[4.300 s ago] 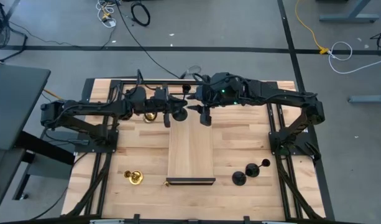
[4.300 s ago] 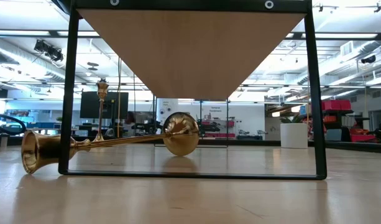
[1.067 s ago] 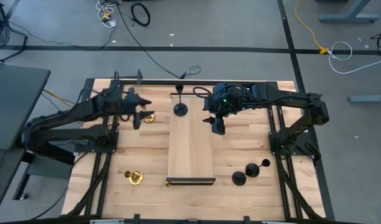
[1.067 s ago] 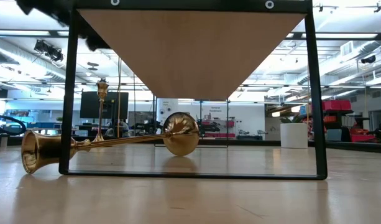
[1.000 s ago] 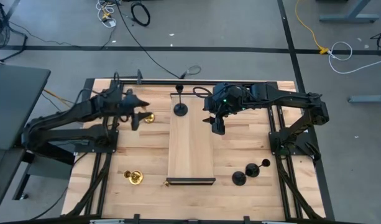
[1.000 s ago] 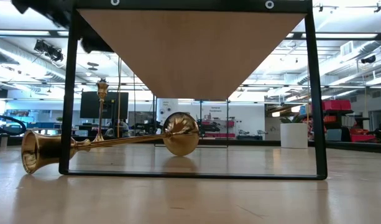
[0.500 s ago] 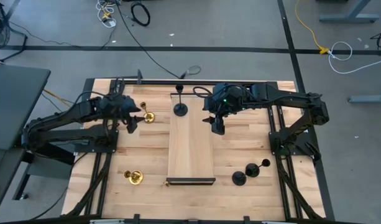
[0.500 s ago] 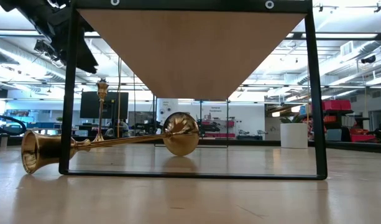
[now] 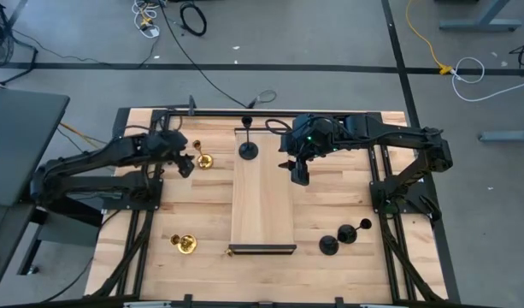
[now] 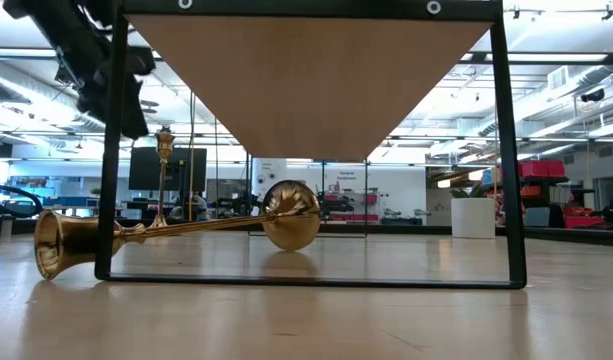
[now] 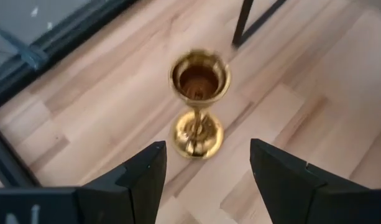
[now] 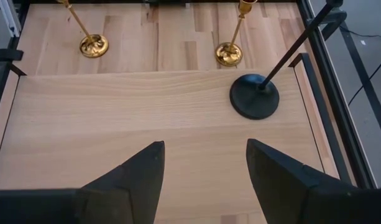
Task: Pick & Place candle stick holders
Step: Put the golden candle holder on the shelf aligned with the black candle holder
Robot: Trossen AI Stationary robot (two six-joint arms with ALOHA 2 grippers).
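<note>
Candle stick holder (image 10: 161,178) half behind frame post (image 10: 109,150)

Pale wooden shelf board (image 9: 262,205) on a thin black frame fills the centre strip of the table (image 9: 330,197); one matte black candle stick holder (image 9: 247,150) stands at its far end. Left end effector (image 9: 184,164) hangs open just beside an upright gold candle stick holder (image 11: 197,102), bare planks around. Right end effector (image 9: 297,174) open over the board's right edge, nothing between its fingers
</note>
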